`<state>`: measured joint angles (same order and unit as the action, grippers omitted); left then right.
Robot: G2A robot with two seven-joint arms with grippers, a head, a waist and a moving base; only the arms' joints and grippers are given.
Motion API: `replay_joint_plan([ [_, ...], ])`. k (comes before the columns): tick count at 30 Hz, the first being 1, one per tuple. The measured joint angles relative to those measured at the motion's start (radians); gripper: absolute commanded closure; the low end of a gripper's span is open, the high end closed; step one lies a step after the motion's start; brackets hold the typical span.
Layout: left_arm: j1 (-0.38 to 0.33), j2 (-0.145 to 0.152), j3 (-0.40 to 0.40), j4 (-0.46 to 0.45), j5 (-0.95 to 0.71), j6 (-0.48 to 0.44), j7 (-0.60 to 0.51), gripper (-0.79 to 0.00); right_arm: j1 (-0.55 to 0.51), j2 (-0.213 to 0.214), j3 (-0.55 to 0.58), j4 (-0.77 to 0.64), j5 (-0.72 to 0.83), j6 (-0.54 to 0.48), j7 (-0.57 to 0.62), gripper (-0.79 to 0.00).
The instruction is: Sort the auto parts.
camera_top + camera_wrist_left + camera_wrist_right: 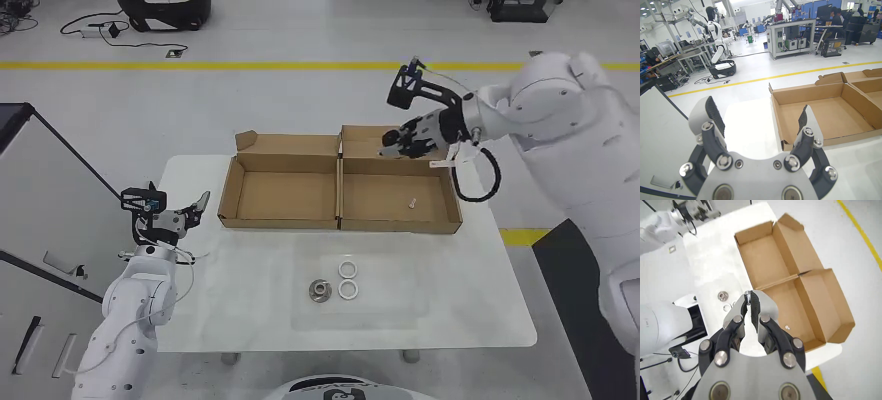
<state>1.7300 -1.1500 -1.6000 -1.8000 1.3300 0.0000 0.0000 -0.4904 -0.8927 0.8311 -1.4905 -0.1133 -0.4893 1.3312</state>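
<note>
My right gripper point(748, 297) is shut on a small metal bolt point(747, 294), its threaded end showing at the fingertips. In the top view that gripper point(388, 143) hangs above the far edge of the right cardboard box point(400, 197), where another small bolt point(411, 202) lies on the floor, also seen as the bolt point(787, 327) in the right wrist view. On the table in front of the boxes sit a metal flanged bushing point(319, 290) and two white rings point(348, 280). My left gripper point(761, 109) is open and empty at the table's left edge, beside the left box point(829, 115).
The left cardboard box point(280, 195) has nothing in it and adjoins the right one along a shared wall. A grey panel point(45, 200) stands off the table's left side. A yellow floor line point(200, 65) runs behind the table.
</note>
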Motion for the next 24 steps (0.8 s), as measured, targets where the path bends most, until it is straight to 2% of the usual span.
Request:
replay_joint_plan([
  [7,0.0,0.0,0.0,0.0,0.0,0.0,0.0,-0.785,0.06,0.028,-0.172,0.068,-0.013,-0.013,-0.013,0.0],
  [12,0.0,0.0,0.0,0.0,0.0,0.0,0.0,-0.785,0.133,0.028,-0.293,0.112,-0.029,-0.029,-0.029,0.0],
  [18,0.0,0.0,0.0,0.0,0.0,0.0,0.0,-0.785,0.264,-0.004,-0.44,0.184,-0.037,-0.071,-0.071,0.0],
  [24,0.0,0.0,0.0,0.0,0.0,0.0,0.0,-0.785,0.386,-0.064,-0.623,0.245,-0.101,-0.084,-0.084,0.0],
])
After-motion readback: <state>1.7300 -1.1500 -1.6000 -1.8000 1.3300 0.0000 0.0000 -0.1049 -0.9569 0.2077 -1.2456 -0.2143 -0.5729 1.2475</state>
